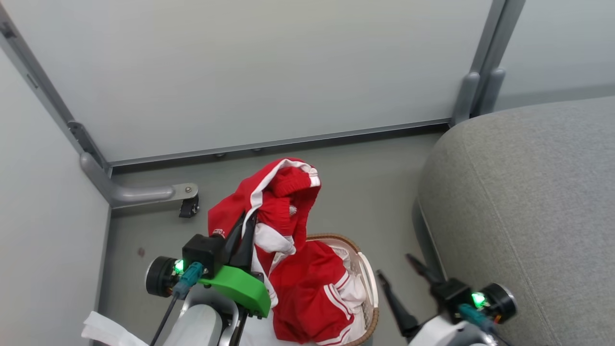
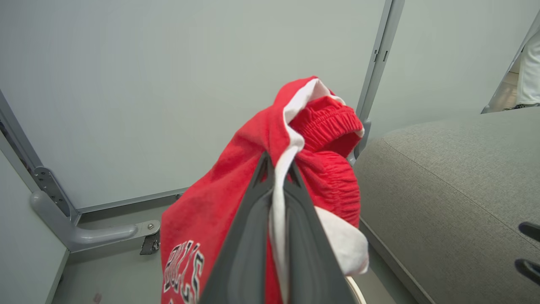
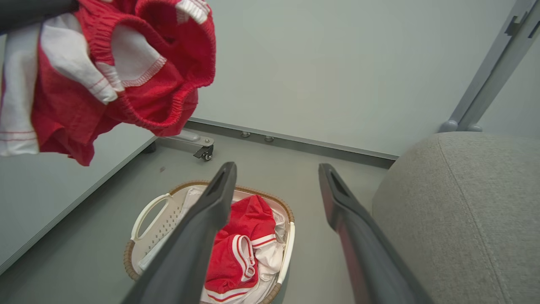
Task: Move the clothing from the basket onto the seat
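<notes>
A red garment (image 1: 283, 192) is held aloft, clear of the basket (image 1: 370, 278) and above the floor (image 1: 375, 192), not yet over the seat (image 1: 528, 202). It is clamped in the left claw (image 1: 245, 221), whose two dark fingers are pressed together on a white side stripe. It appears to be a pair of sports shorts: soft knit cloth, a gathered elastic waistband, white trim and lining, and outlined lettering low on one leg, seen in the left wrist view. It hangs in loose folds and would be expected to sag and swing when carried.

More clothing (image 3: 240, 253) is left in the basket: at least one red piece with double white stripes, crumpled over white fabric. Nothing is seen on the visible part of the seat, so the task is judged to be at an early stage. One piece is in transit, and the carry across and the release are yet to come.

The basket is a small oval of white perforated plastic with a brown woven rim and looped handles, and it stands on the smooth grey floor just beside the seat. The seat is a broad grey cushion of coarse woven cloth with rounded corners and a faint seam.

The right claw (image 1: 394, 265) is held empty with its fingers apart, between basket and seat.
</notes>
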Tool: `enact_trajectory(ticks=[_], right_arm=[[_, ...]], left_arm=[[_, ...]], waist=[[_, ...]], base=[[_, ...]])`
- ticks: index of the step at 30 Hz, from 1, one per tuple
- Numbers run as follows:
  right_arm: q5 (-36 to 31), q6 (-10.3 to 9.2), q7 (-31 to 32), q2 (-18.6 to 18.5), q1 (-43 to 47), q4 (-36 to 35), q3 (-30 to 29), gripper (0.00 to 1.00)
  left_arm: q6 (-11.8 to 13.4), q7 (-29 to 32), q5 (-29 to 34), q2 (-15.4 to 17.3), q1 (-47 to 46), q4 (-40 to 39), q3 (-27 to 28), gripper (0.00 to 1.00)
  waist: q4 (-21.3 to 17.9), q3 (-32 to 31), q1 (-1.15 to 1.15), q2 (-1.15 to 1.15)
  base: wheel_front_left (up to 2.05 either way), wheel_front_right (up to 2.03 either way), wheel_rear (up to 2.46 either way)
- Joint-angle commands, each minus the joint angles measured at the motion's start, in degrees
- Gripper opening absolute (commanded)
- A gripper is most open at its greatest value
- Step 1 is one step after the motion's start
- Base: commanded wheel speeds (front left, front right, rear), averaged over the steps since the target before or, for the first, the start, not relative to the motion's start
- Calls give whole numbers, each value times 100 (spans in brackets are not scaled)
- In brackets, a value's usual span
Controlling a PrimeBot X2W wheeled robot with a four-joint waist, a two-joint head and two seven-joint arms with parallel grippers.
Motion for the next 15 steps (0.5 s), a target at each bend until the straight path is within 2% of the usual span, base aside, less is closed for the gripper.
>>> enact_trajectory(ticks=[1, 11, 15], right_arm=[[-24, -5, -28, -121, -218, 112, 297, 100], [478, -5, -28, -180, -1608, 949, 2191, 100], [449, -5, -28, -99, -2031, 1328, 2421, 100]], left_arm=[[14, -5, -39, 12, -46, -51, -68, 0], [49, -5, -273, 13, -265, -137, -598, 0], [77, -5, -347, 12, -348, -172, -835, 0]], waist=[[120, 37, 1, 0], [531, 180, 1, 0], [707, 249, 1, 0]], base=[[0, 0, 0], [0, 0, 0], [0, 0, 0]])
